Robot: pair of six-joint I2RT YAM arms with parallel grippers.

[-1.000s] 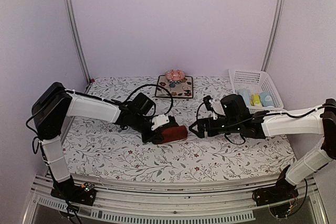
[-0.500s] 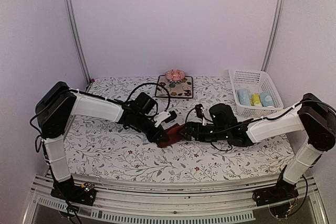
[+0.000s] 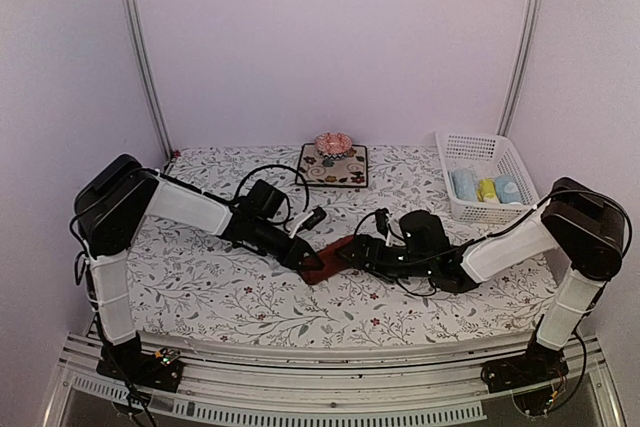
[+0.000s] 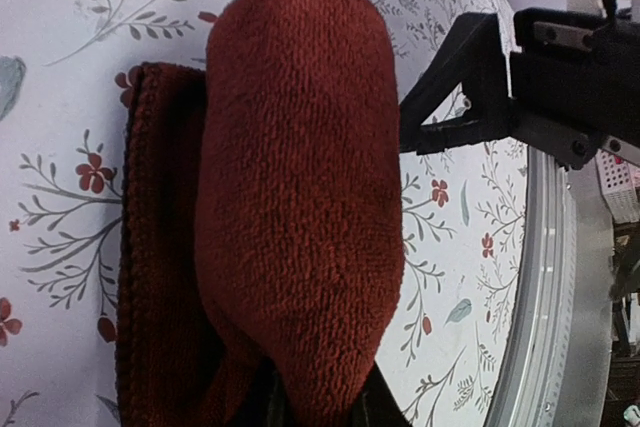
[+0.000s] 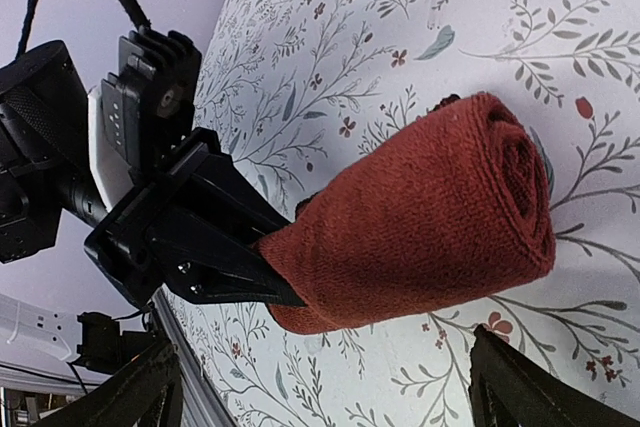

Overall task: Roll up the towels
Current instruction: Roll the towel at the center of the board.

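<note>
A dark red towel, rolled into a thick cylinder, lies on the white floral table covering near the middle. My left gripper is shut on its left end; in the left wrist view the roll fills the frame and my jaws pinch its near end. My right gripper is open just right of the roll. In the right wrist view the roll shows its spiral end, my open fingers stand wide below it, and the left gripper's fingers hold the far end.
A white basket at the back right holds small rolled towels, a pale blue one, a yellow one and another pale blue one. A dark floral mat with a pink object sits at the back centre.
My right arm has reached left until its open gripper is right beside the red roll. My left gripper has turned and drawn in slightly, still holding the roll.
</note>
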